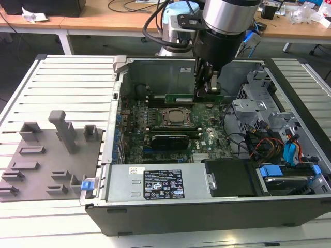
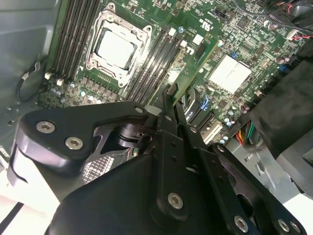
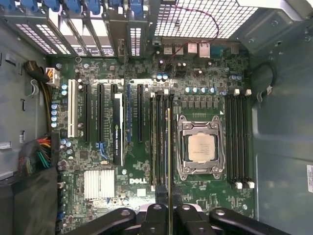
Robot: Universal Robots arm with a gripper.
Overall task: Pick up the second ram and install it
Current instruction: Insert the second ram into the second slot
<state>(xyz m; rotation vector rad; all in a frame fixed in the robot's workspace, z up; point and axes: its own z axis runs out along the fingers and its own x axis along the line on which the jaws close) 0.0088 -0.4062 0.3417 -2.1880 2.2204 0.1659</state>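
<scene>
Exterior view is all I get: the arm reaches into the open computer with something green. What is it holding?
Observer: In the first wrist view the jaws of the gripper clamp the second ram, seen edge-on.
Operator: Where is it aimed?
Observer: It runs along the memory slots beside the processor socket, on the expansion-slot side.
Operator: Is it in?
Observer: The second wrist view shows it over the slots' white end clips; whether it is seated, I cannot tell.

The gripper (image 2: 170,95) covers the middle of the ram stick (image 2: 193,66); the exterior view's top edge crops the arm (image 1: 227,15).
</scene>
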